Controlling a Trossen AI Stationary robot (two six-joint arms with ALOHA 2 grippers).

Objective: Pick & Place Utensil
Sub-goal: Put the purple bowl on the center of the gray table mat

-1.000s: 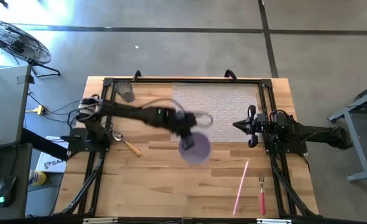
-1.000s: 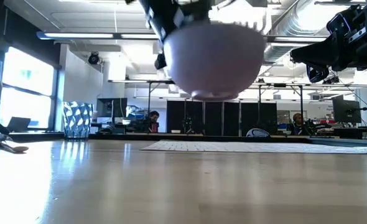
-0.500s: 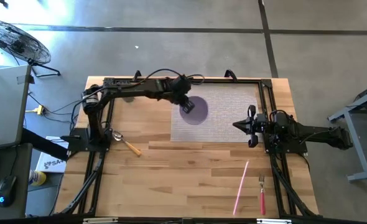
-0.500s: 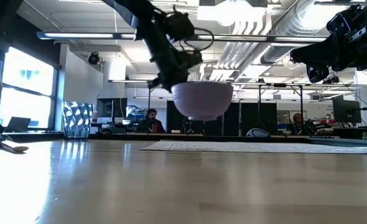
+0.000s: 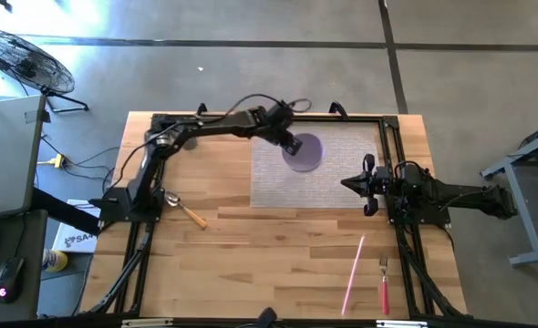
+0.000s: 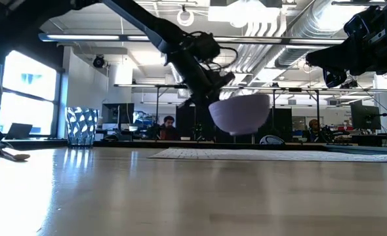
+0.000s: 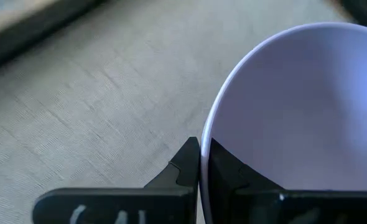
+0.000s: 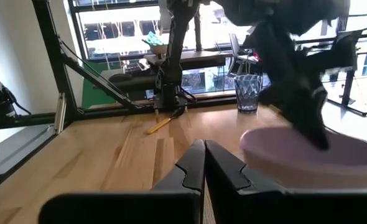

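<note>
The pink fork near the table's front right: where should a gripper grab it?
Probably the pink fork's handle near its middle, from straight above with fingers across its width. It lies flat on bare wood, and the pink straw beside it sits apart, leaving finger room.

Smooth matt bowl (image 5: 305,152), woven mat (image 5: 337,178), wooden table (image 5: 251,264).

The purple bowl (image 7: 295,112) runs off the left wrist view's edge, the pink utensil (image 5: 354,273) and fork (image 5: 384,282) are too small to identify further, and the glass tumbler (image 8: 247,83) is partly blurred.
</note>
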